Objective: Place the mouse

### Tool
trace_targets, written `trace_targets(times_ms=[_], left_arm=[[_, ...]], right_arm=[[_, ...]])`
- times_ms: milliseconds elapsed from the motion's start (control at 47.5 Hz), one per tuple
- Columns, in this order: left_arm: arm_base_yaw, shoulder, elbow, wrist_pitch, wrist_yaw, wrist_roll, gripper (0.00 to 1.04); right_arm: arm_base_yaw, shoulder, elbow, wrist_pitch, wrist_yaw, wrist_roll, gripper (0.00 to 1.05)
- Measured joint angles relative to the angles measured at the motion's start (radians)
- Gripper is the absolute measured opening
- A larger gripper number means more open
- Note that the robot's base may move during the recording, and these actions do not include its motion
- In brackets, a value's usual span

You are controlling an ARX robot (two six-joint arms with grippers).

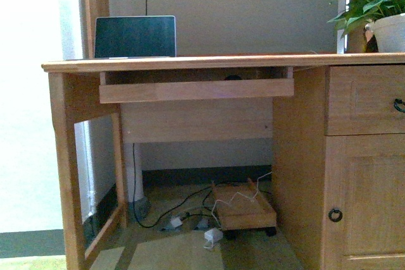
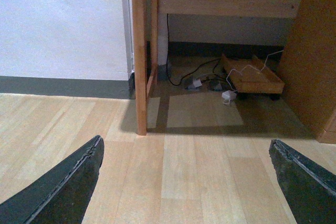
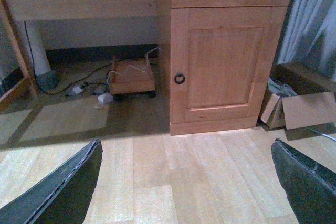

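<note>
So both arms were hanging low here. The left gripper (image 2: 186, 141) was spread wide with nothing between its dark wedge-shaped fingers, and the right gripper (image 3: 185, 142) was the same, wide and empty. Neither showed in the front view.

The mouse (image 1: 233, 78), I think, was that small dark rounded bump barely peeking over the front lip of the pull-out keyboard tray (image 1: 196, 90). That put it well above and ahead of both grippers, touched by neither. Too little of it showed to be sure.

My take on the step: it's the reach. Whichever arm goes should rise to tray height first, then slide in over the lip and under the desktop (image 1: 221, 62). It's a tight slot, so keep the approach flat, and grip across the narrow sides, since rounded plastic probably slips.

Stuff-wise, the desk was honey-coloured wood with visible grain. The cabinet door (image 3: 223, 61) ahead of the right gripper had a dark ring pull (image 3: 179, 78). The floor (image 2: 199, 171) under both was pale, slightly glossy planks.
</note>
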Motion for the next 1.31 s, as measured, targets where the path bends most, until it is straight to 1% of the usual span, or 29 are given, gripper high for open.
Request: trace_targets(times_ms=[1306], left_arm=[[0.0, 0.0, 0.0, 0.0, 0.0, 0.0, 0.97]], right_arm=[[0.0, 0.0, 0.0, 0.0, 0.0, 0.0, 0.97]])
